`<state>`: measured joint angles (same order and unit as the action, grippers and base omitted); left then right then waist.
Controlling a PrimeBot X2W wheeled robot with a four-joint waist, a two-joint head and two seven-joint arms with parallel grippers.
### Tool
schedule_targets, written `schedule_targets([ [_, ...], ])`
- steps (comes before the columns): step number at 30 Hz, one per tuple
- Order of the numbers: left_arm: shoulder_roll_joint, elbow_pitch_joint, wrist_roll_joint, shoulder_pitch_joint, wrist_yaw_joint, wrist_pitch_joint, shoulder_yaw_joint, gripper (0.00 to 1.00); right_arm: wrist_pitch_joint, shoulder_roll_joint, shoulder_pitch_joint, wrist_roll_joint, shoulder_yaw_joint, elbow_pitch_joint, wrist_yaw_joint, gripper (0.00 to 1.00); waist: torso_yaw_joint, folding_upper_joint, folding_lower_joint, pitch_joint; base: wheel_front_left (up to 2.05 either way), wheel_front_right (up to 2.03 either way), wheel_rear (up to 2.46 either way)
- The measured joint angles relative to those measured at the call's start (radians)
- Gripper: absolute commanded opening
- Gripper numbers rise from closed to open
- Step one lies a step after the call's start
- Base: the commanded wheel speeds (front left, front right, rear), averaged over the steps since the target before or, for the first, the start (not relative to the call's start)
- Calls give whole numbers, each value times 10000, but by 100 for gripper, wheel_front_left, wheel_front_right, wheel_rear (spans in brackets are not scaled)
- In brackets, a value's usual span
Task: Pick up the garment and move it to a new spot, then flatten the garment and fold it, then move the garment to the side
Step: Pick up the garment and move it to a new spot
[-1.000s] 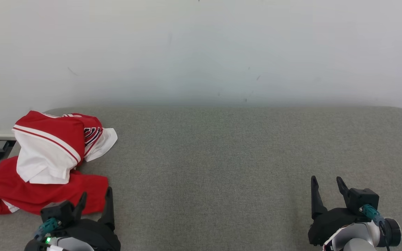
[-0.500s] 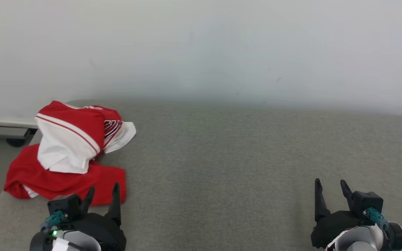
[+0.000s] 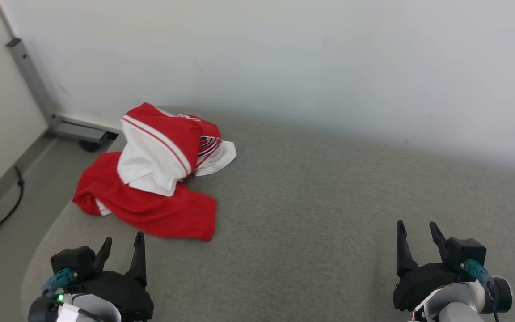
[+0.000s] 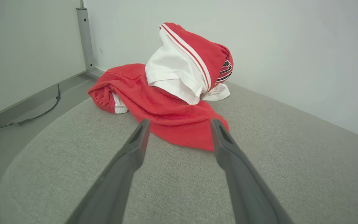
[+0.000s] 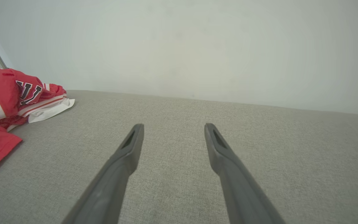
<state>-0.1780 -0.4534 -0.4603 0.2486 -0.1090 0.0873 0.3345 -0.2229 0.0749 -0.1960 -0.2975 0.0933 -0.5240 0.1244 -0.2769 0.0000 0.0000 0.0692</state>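
A red and white garment lies crumpled in a heap near the far left corner of the grey padded table. In the left wrist view the garment sits just beyond the tips of my left gripper. That left gripper hovers open and empty at the lower left, a short way in front of the cloth's near hem. My right gripper stands open at the lower right, far from the cloth. The right wrist view shows the garment at its left edge, with the right gripper over bare fabric.
A white wall runs close behind the table. A grey metal post and rail stand at the left, with a black cable on the floor beside the table's rounded left corner.
The camera has turned left, so the garment now sits nearer the picture's middle. Both grippers stay open and keep their places low in the frame.
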Motion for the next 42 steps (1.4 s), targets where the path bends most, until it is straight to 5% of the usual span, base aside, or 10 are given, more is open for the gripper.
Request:
schedule_targets([
  [11, 203, -148, -44, 340, 217, -637, 326, 100, 2, 4, 83, 8, -171, 382, 0, 100, -1488, 0, 0, -224, 0, 0, 0],
  [18, 548, -535, -132, 1727, 441, -1615, 562, 100, 169, 343, 283, 385, 12, 1440, 0, 100, -1845, 0, 0, -784, 0, 0, 0],
  [34, 732, -2230, -428, 5615, 290, -3988, 217, 100, 1335, 1620, 579, 1586, -267, 5191, 0, 100, -1252, 1, 3, -3026, 0, 0, 0],
  [42, 372, -2895, 144, 6928, -2, -4579, 67, 100, 2086, 1987, 546, 1941, -414, 6684, 0, 100, -700, 2, 2, -4172, 0, 0, 0],
])
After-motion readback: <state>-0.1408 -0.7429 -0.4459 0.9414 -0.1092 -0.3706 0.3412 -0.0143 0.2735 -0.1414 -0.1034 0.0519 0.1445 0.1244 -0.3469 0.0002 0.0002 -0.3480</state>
